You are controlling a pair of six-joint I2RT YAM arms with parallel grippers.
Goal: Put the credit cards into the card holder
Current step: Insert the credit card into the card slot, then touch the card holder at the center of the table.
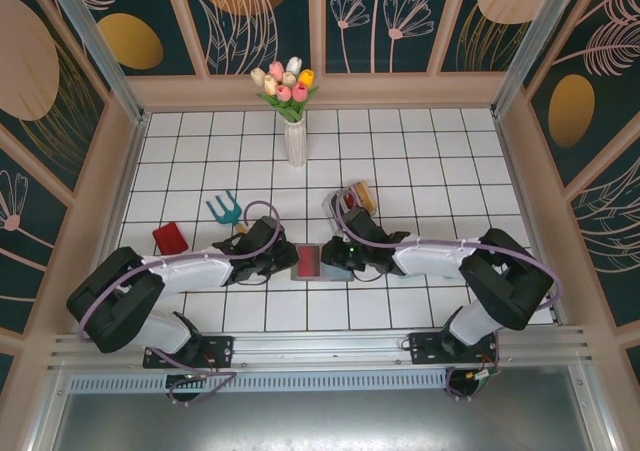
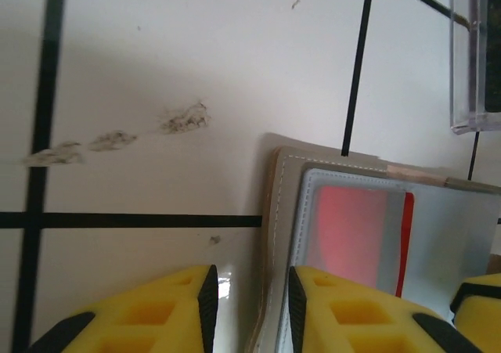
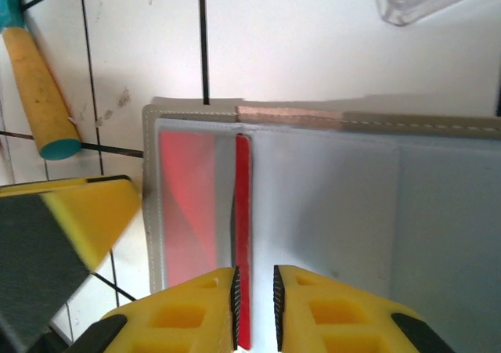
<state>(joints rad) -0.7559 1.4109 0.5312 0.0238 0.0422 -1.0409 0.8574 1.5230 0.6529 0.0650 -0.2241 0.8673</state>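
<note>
The card holder (image 3: pixel 352 212) lies open and flat on the worktop (image 1: pixel 420 151), close to the near edge and about midway between the left and right edges, its pale slotted inside facing up. One red credit card (image 3: pixel 243 212) sits in a slot at the holder's left end, mostly under the translucent pocket, with a bare red strip showing along its edge. My right claw (image 3: pixel 254 279) is over that strip with its jaws narrow: the strip runs into the gap and a sliver of grey shows beside it, so nothing is clamped. My left claw (image 2: pixel 250 282) is at the holder's left edge, jaws also narrowly apart, one finger over the stitched border and the other over bare tile. A second red card (image 1: pixel 170 238) lies well apart towards the left edge. Behind the holder stands a clear rack (image 1: pixel 352 199), and to its left lies a teal hand fork (image 1: pixel 225 209). A white vase (image 1: pixel 295 143) of tulips stands near the far edge.
</note>
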